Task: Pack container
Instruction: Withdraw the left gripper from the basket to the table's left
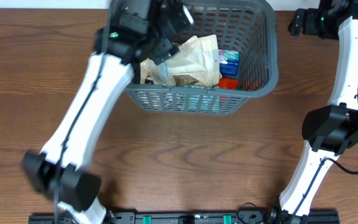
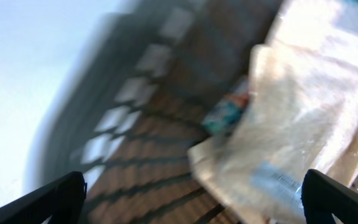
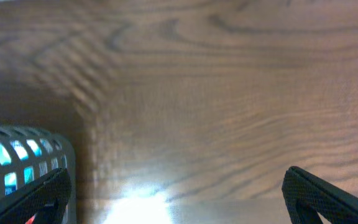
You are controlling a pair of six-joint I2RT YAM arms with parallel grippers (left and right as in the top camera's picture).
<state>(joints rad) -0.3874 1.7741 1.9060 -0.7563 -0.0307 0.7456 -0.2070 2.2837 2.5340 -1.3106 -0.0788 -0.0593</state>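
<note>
When scanning outward from the arm bases, find no loose packet on the brown wood-grain worktop (image 1: 185, 155). Judge the packing well along, and treat clearing the left arm from the load as the step in hand.

Further back, at the far middle of the worktop: the large dark grey slotted plastic basket (image 1: 197, 99), upright. Holds a big crumpled tan packet (image 1: 188, 59), with a small blue packet (image 1: 229, 57) and a small red packet (image 1: 229, 82) to its right.

Over the basket's left half: the left gripper (image 2: 197, 196), fingers spread wide and empty, tan packet just ahead, lattice wall to one side. Too blurred in the wrist view to tell contact.

Advisable: lift straight up, clear of the thick rim, before swinging away, so as not to snag the tan packet's loose edge or drag the basket.

Farthest, off the basket's far right corner: the right gripper (image 3: 179, 193), fingers likewise spread and empty, above bare worktop. Best left parked there, well out of the left arm's path.
</note>
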